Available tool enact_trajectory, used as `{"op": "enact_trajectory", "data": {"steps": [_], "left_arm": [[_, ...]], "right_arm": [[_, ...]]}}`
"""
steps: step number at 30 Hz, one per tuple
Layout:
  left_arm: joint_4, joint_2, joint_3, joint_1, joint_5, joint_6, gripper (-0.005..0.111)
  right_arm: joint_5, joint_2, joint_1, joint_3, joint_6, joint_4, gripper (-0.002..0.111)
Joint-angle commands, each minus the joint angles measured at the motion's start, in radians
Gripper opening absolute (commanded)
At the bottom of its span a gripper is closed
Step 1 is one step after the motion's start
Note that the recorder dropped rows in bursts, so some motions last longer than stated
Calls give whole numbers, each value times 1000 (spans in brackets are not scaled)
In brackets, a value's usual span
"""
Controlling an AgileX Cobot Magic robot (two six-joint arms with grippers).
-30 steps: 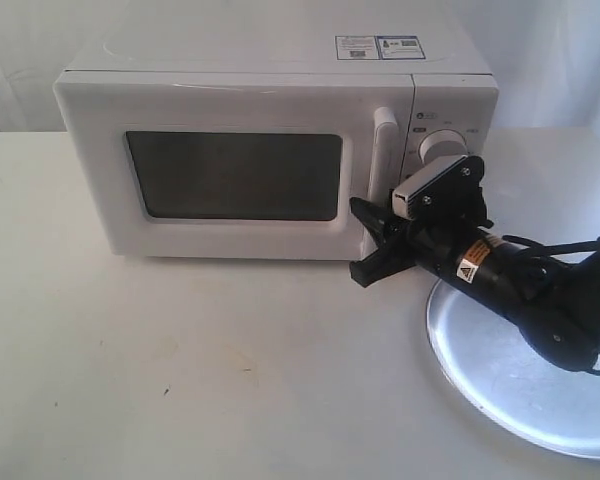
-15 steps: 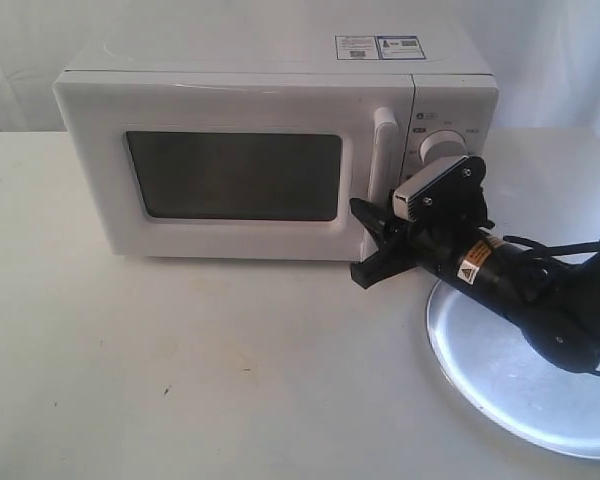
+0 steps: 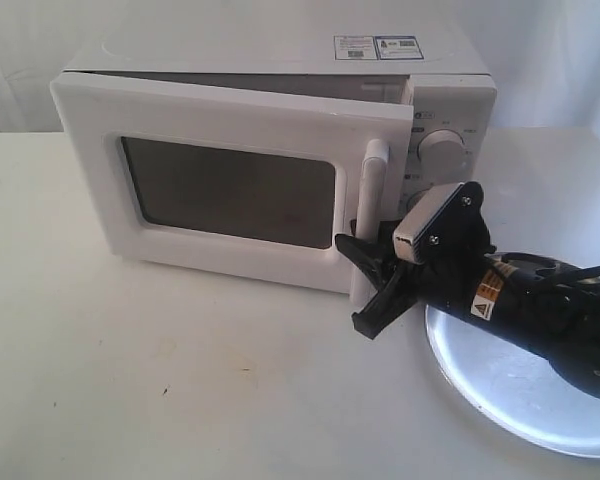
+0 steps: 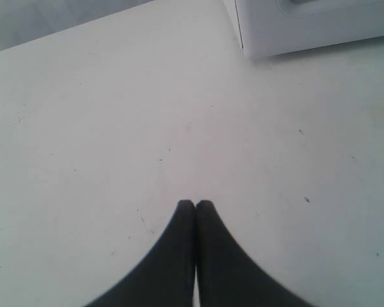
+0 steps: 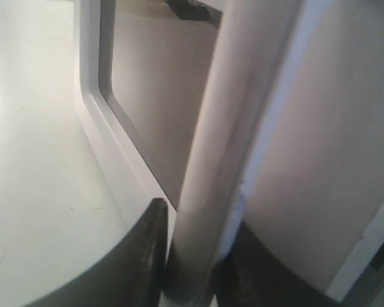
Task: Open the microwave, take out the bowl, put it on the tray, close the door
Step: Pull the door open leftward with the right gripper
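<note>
The white microwave point(image 3: 280, 55) stands at the back of the table with its door point(image 3: 230, 190) swung a little way out from the right side. My right gripper point(image 3: 358, 285) is shut on the lower end of the door's vertical white handle point(image 3: 372, 190). The right wrist view shows the handle point(image 5: 230, 115) between the two black fingers of the right gripper point(image 5: 198, 236), beside the dark window point(image 5: 160, 96). The bowl is hidden. The silvery tray point(image 3: 520, 385) lies at the right, partly under the right arm. My left gripper point(image 4: 195, 204) is shut and empty above bare table.
A lower corner of the microwave point(image 4: 307, 22) shows in the left wrist view, well away from the left gripper. The white table point(image 3: 180, 380) stretches in front of the microwave. The control panel with round knobs point(image 3: 442, 150) is right of the door.
The door, closed in both earlier frames, has swung out at its handle side. My right gripper has moved toward the front with the handle in it.
</note>
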Motion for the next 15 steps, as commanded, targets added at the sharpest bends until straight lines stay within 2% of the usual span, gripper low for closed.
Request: {"op": "enact_trajectory", "data": {"steps": [1, 4, 8, 10, 15], "left_arm": [[-4, -3, 2, -4, 0, -6, 0], [-4, -3, 2, -4, 0, -6, 0], [-4, -3, 2, -4, 0, -6, 0], [-4, -3, 2, -4, 0, -6, 0], [-4, -3, 2, -4, 0, -6, 0]], "right_arm": [[-38, -14, 20, -11, -18, -115, 2], [-33, -21, 20, -11, -18, -115, 13], [51, -63, 20, 1, -29, -109, 38], [127, -92, 20, 3, -27, -109, 46], [363, -197, 20, 20, -26, -126, 48]]}}
